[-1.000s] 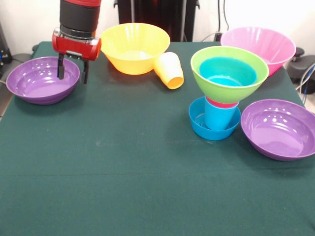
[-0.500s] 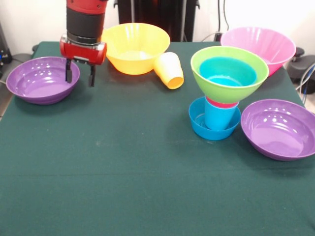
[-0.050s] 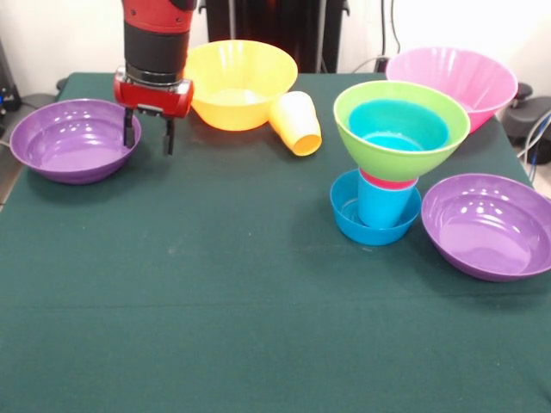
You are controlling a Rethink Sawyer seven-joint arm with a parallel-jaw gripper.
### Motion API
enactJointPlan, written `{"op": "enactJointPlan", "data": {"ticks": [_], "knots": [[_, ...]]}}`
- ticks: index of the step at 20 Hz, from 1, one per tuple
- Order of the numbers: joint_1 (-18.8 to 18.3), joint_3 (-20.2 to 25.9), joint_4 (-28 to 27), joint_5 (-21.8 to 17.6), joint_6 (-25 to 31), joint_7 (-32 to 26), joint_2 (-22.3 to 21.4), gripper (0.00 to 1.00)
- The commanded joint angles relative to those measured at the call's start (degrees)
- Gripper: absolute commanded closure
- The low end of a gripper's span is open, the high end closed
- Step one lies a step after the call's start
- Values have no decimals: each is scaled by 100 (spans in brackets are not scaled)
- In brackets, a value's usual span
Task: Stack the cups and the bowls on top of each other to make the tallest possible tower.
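Standing partly built toward the right side of the table [image 3: 258,344]: the tower [image 3: 392,163], rising from a small blue bowl [image 3: 349,219] through a blue cup [image 3: 383,206], then a sliver of red cup [image 3: 387,180], and flaring into a lime green bowl [image 3: 430,146] cradling a second, teal-blue bowl [image 3: 405,120]. Judging from that, sitting somewhere near the halfway mark, with five pieces up and five waiting. Lying loose: one purple bowl [image 3: 491,228] just beside the tower near the right edge, another purple bowl [image 3: 69,139] close to the left edge, the large orange-yellow bowl [image 3: 237,82] along the far edge, the pink bowl [image 3: 452,77] at the far right corner, and the yellow-orange cup [image 3: 295,122] tipped on its side, leaning against the orange-yellow bowl. Hovering with fingers spread and a bowl's rim between them: the gripper [image 3: 148,136], hanging over the left-hand purple bowl's rim, one fingertip overlapping that rim in this view, though contact being impossible to confirm. Probably remaining: seating the wide bowls above the green one and righting the fallen cup, with balance on that narrow cup stem looking like the main risk.
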Motion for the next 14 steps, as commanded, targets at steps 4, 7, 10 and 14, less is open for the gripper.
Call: {"op": "enactJointPlan", "data": {"ticks": [4, 7, 10, 14], "knots": [[-71, 499, -136, -59, 0, 168, 241, 0], [-116, 493, -93, -95, 19, 120, 176, 0], [-185, 540, -76, -105, 114, 28, 100, 0], [-135, 486, -120, -127, 79, 60, 142, 0]]}}
